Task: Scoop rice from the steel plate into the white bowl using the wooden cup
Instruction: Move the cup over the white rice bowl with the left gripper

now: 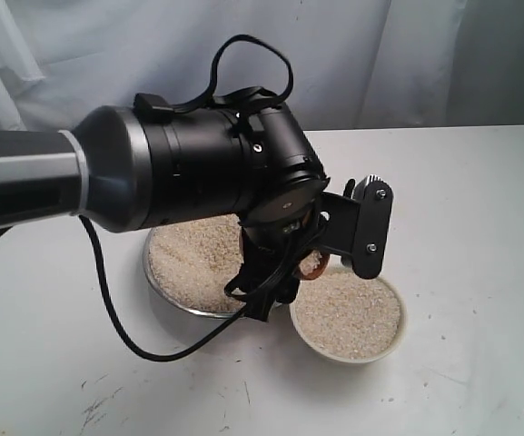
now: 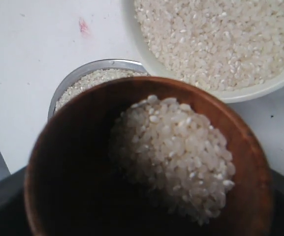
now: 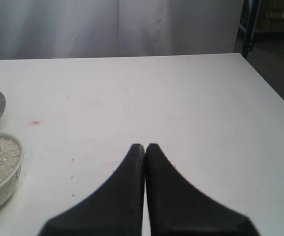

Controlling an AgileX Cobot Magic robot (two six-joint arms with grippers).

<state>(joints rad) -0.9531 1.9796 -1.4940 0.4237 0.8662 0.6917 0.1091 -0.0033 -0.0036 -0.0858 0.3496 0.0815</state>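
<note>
Over the spot where plate [image 1: 164,289] & bowl [image 1: 348,358] meet, the left gripper [image 1: 291,265] holds the cup [image 1: 313,264] off the table [image 1: 479,227]. Its fingers are hidden behind cables, but they're clamped on the cup, I'd say, since it hangs at the wrist. A heap of rice [image 2: 176,157] sits in the cup. The bowl lies just right & nearer, already well filled, so the pour goes rightward. The right gripper [image 3: 145,162] rests well off to the right, fingers together, empty. White scuffed tabletop, pale curtain behind.
</note>
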